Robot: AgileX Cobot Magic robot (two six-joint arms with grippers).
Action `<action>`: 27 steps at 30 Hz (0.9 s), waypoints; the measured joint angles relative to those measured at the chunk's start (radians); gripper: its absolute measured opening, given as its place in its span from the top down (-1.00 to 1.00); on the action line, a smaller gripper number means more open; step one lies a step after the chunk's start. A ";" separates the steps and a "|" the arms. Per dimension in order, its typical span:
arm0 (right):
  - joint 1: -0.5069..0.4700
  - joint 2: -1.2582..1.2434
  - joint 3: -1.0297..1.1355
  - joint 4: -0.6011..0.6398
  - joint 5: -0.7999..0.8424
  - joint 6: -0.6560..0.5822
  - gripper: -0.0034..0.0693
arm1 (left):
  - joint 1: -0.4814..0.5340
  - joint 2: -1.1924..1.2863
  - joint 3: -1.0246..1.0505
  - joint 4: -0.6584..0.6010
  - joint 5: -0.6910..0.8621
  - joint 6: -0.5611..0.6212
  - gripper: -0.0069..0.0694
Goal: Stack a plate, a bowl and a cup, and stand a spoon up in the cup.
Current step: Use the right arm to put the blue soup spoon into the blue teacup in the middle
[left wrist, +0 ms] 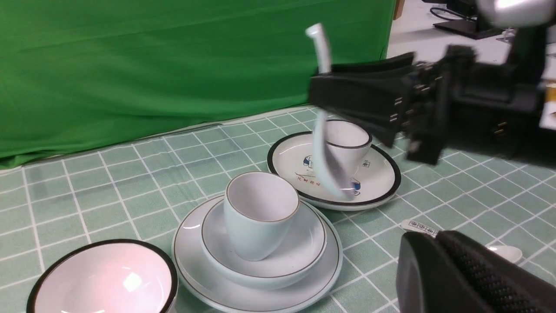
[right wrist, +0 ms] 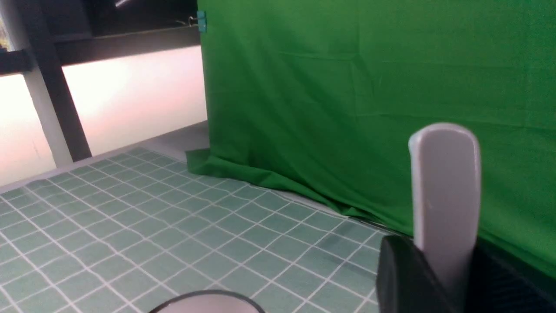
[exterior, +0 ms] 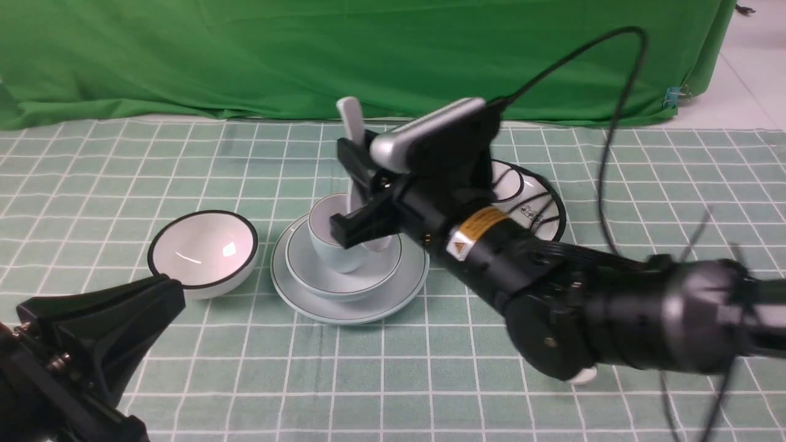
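Note:
The pale blue plate point(exterior: 350, 310) lies mid-table with the pale blue bowl point(exterior: 344, 279) on it and the pale blue cup point(exterior: 331, 245) standing in the bowl. My right gripper point(exterior: 359, 184) is shut on the plain white spoon point(exterior: 350, 123) and holds it upright, handle up, by the cup. In the left wrist view the spoon point(left wrist: 323, 143) hangs outside the cup point(left wrist: 256, 217), its lower end in the air on the cup's far side. The right wrist view shows the handle point(right wrist: 445, 195) between the jaws. My left gripper point(exterior: 175, 294) is shut and empty at the front left.
A white black-rimmed bowl point(exterior: 202, 248) sits left of the stack. A black-rimmed printed plate point(left wrist: 378, 182) with a black-rimmed cup point(left wrist: 347, 139) stands behind my right arm. A spoon with printed marks point(left wrist: 417, 226) lies under my right arm. A green curtain closes the back.

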 joint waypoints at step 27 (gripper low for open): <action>-0.077 0.294 -0.269 -0.145 0.059 0.143 0.43 | 0.000 0.000 0.000 0.004 0.060 0.004 0.79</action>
